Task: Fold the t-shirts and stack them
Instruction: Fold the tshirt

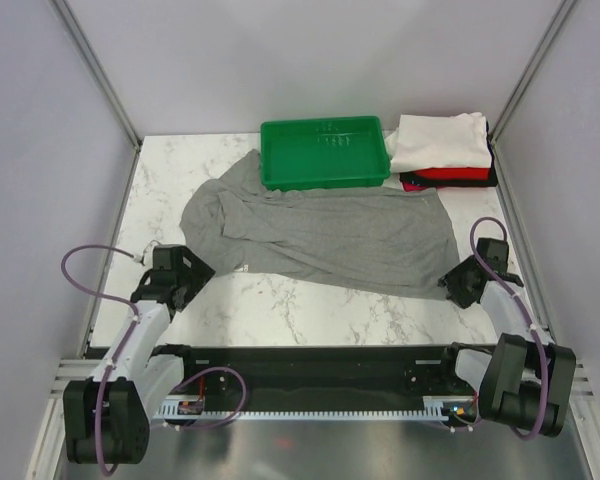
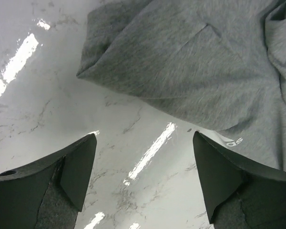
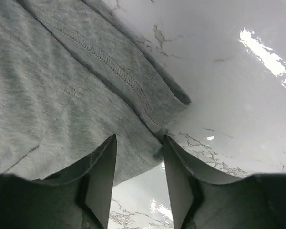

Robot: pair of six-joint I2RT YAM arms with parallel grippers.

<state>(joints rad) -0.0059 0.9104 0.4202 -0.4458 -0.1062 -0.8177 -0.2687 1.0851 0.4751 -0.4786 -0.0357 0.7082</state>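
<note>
A large heather-grey t-shirt lies spread and rumpled across the middle of the marble table. Folded white, red and black shirts are stacked at the back right. My left gripper is open and empty, just off the grey shirt's near-left edge. In the left wrist view the gripper is over bare marble, with the shirt ahead. My right gripper is at the shirt's near-right corner. In the right wrist view it is open, with the shirt's hem corner between the jaws.
A green plastic tray stands at the back centre; the grey shirt's top edge touches its front wall. Grey side walls close in the table on left and right. A strip of bare marble lies between the shirt and the near edge.
</note>
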